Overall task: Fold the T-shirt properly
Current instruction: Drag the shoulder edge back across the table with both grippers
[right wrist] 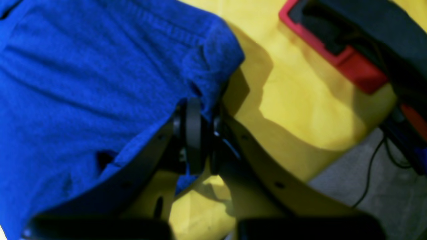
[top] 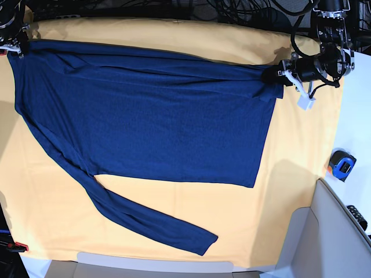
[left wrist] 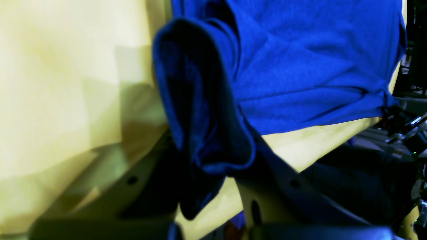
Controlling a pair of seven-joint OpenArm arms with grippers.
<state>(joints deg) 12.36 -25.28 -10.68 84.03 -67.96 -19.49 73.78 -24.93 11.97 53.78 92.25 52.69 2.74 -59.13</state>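
The dark navy long-sleeved T-shirt [top: 156, 121] is spread out with its far edge held up off the yellow cloth [top: 290, 174], one sleeve trailing toward the front edge [top: 151, 223]. My left gripper [top: 277, 75] is at the shirt's far right corner; in the left wrist view it [left wrist: 210, 156] is shut on a bunched fold of the T-shirt [left wrist: 300, 66]. At the far left corner sits my right gripper [top: 14, 47]. In the right wrist view it [right wrist: 200, 126] is shut on the hem of the T-shirt [right wrist: 83, 83], whose fabric drapes over one finger.
A blue tape measure [top: 342, 165] lies on the white surface to the right. A grey bin [top: 324, 237] stands at the front right. A red-edged object [right wrist: 333, 56] lies beside the cloth near my right gripper. Cables [top: 243, 11] run along the back.
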